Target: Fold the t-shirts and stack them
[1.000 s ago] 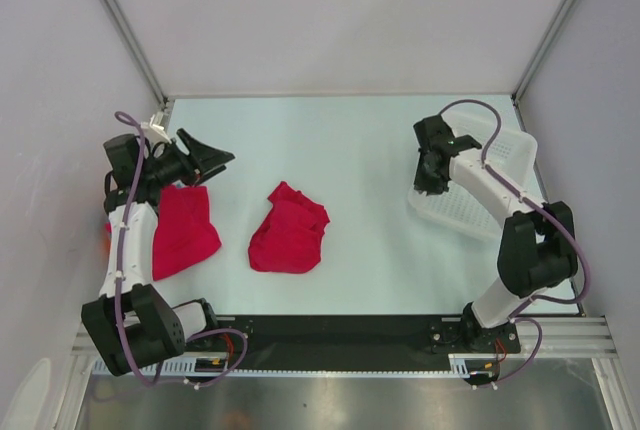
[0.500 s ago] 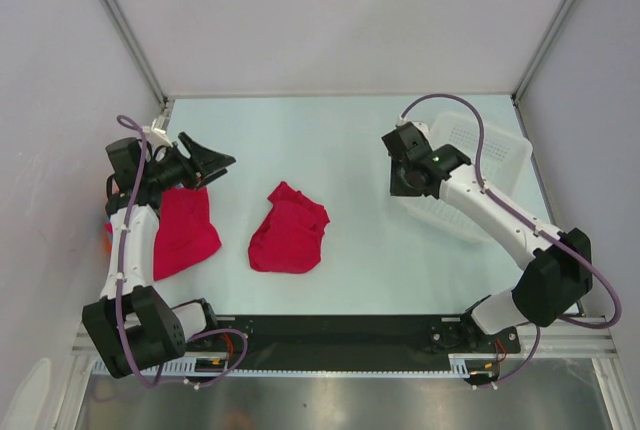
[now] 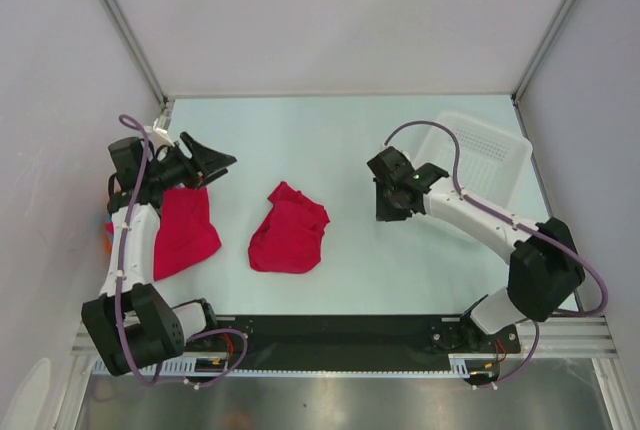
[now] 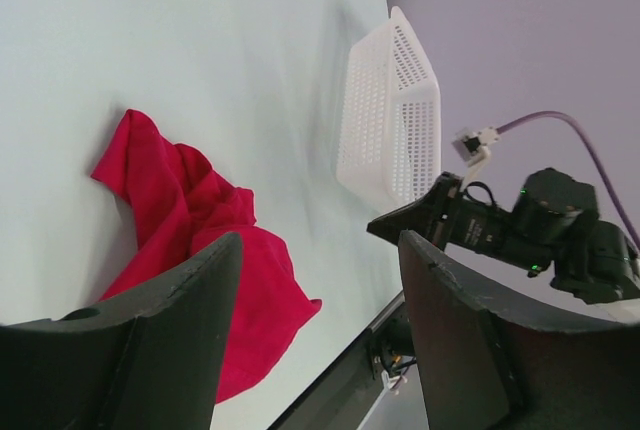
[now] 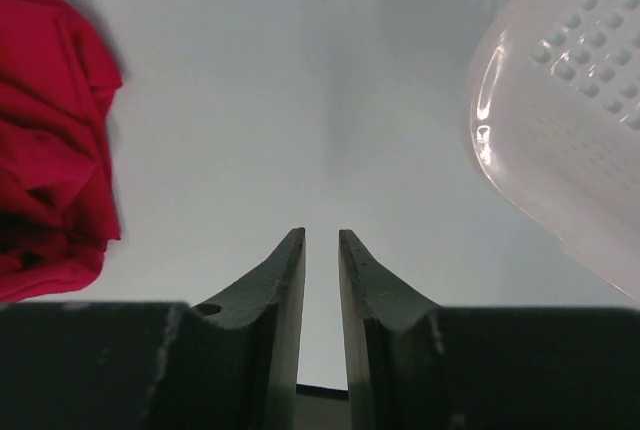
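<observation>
1. Top external view: the crumpled t-shirt [image 3: 288, 230] lies in the middle of the desk [image 3: 340, 135], well apart from the folded t-shirt [image 3: 185, 232] at the left.
2. Right gripper [image 5: 321, 235], jaws nearly together and empty, should widen before descending on a hem.
3. Left gripper [image 4: 318, 240], spread wide and empty, can take the opposite edge; flatten the cloth before folding.

Your left arm [image 3: 128, 240] and right arm [image 3: 470, 218] wear white link shells between black joint housings, each trailing a purple cable [image 3: 425, 124] to bases [image 3: 205, 348] at 6 o'clock. The right gripper [image 5: 321, 238] has dark, tapered fingers [image 5: 275, 295], the 9 o'clock one with what looks like a screw hole.
</observation>
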`<move>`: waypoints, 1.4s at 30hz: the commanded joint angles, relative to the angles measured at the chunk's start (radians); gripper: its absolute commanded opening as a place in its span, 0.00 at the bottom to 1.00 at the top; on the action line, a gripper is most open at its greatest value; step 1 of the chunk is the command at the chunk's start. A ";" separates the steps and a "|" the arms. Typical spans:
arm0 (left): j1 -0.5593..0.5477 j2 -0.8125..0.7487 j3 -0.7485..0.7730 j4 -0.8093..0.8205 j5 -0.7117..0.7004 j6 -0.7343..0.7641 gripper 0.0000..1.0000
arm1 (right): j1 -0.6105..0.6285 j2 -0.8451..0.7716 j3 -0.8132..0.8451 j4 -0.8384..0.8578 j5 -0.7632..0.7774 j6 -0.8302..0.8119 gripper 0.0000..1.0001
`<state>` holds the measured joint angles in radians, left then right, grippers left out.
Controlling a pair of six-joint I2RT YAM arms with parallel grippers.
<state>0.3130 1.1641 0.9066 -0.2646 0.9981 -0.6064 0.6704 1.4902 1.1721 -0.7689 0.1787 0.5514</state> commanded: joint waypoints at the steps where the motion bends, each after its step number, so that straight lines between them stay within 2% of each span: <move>1: -0.008 0.015 0.002 0.047 0.004 -0.012 0.69 | -0.073 0.050 -0.060 0.075 -0.050 0.044 0.24; 7: -0.008 0.042 0.012 0.061 0.010 -0.012 0.69 | -0.232 0.048 -0.180 0.134 -0.133 0.091 0.23; 14: -0.008 0.072 0.011 0.088 0.011 -0.021 0.69 | -0.393 -0.010 -0.259 0.117 -0.099 0.128 0.24; 21: -0.008 0.082 0.005 0.100 0.013 -0.023 0.69 | -0.663 -0.154 -0.347 0.134 -0.136 0.142 0.24; 22: -0.008 0.080 0.005 0.100 0.013 -0.023 0.69 | -0.746 -0.172 -0.351 0.138 -0.131 0.140 0.24; 25: -0.006 0.078 0.002 0.100 0.014 -0.021 0.69 | -0.833 -0.223 -0.345 0.137 -0.113 0.122 0.23; 30: -0.008 0.077 -0.005 0.102 0.013 -0.024 0.69 | -0.813 -0.271 -0.312 0.120 -0.142 0.104 0.22; 35: -0.009 0.068 -0.009 0.107 0.016 -0.030 0.69 | -0.674 -0.352 -0.290 0.080 -0.117 0.134 0.21; 42: -0.009 0.055 -0.017 0.100 0.017 -0.029 0.69 | -0.479 -0.430 -0.161 0.000 -0.019 0.140 0.21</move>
<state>0.3099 1.2438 0.8967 -0.1959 0.9985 -0.6292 0.1219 1.1069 0.9108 -0.7345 0.0895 0.6804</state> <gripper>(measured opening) 0.692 0.213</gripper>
